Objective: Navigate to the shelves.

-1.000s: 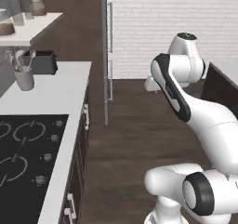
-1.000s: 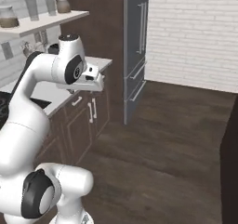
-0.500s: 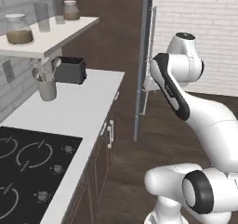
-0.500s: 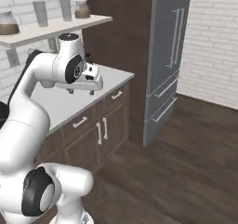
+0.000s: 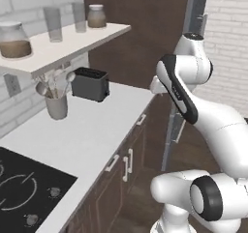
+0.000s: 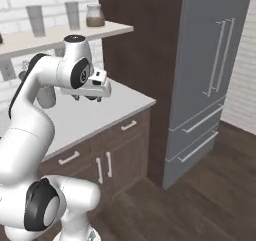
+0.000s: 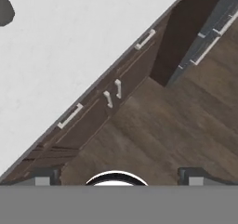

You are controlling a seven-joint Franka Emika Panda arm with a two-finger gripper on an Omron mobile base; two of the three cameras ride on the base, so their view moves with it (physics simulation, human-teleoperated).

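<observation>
I hold the claw (image 6: 86, 96) tucked close to the arm, pointing down past the edge of the white counter (image 5: 92, 130). In the hand view its two fingertips (image 7: 46, 175) stand well apart with nothing between them, so I read it as released and empty. Below it lie the dark cabinet fronts (image 7: 116, 95) and the wood floor (image 7: 186, 125).

The shelves (image 5: 63, 46) hang on the brick wall above the counter, ahead and to the left of the base. They carry a filled jar (image 5: 15, 39), two glasses (image 5: 53, 24) and a second jar (image 5: 96, 16). Under them stand a black toaster (image 5: 89, 83) and a utensil cup (image 5: 56, 104).

Judgement: the target is not well framed in the hand view and the approach is still under way.

Hazards from here:
- Driving further in could put the base against the cabinet fronts
- The elbow sits at shelf height; a sharp turn of the base could swing it into the board's end or the tall fridge (image 6: 215, 75)
</observation>
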